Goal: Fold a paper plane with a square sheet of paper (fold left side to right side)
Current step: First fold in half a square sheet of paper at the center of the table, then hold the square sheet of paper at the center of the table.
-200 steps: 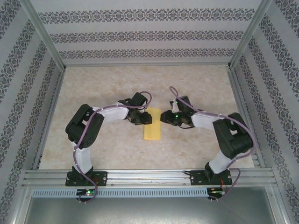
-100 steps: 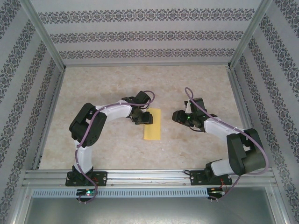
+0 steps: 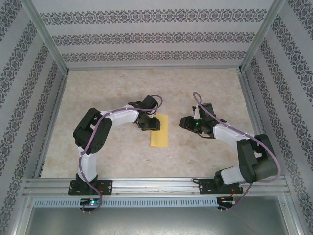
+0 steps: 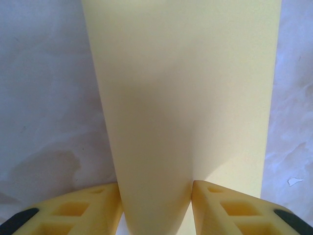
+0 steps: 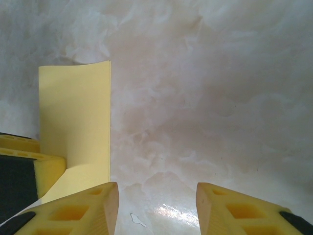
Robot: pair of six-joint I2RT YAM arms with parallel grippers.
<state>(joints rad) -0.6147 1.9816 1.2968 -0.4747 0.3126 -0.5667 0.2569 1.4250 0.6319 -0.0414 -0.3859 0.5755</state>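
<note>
The square sheet of paper (image 3: pixel 159 134) is yellow and lies mid-table, folded into a narrow upright rectangle rather than a pointed paper plane. My left gripper (image 3: pixel 152 123) sits at its upper left edge. In the left wrist view the top layer of the paper (image 4: pixel 186 98) bulges up between the fingertips of the left gripper (image 4: pixel 156 208), which is open, and the bulge touches both. My right gripper (image 3: pixel 184 122) stands open to the right of the sheet, apart from it. The right wrist view has the paper (image 5: pixel 73 117) left of the right gripper (image 5: pixel 156 208), over bare table.
The table is pale marbled stone (image 3: pixel 112 93), fenced by metal rails (image 3: pixel 156 186) and patterned walls. One left-gripper finger (image 5: pixel 29 171) rests on the paper at the left edge of the right wrist view. A small white fleck (image 5: pixel 138 220) lies by the right fingertips.
My right gripper has drawn back to the right, off the paper's right edge, and opened a little wider. The left gripper stays at the paper's left edge. The paper has not shifted.
</note>
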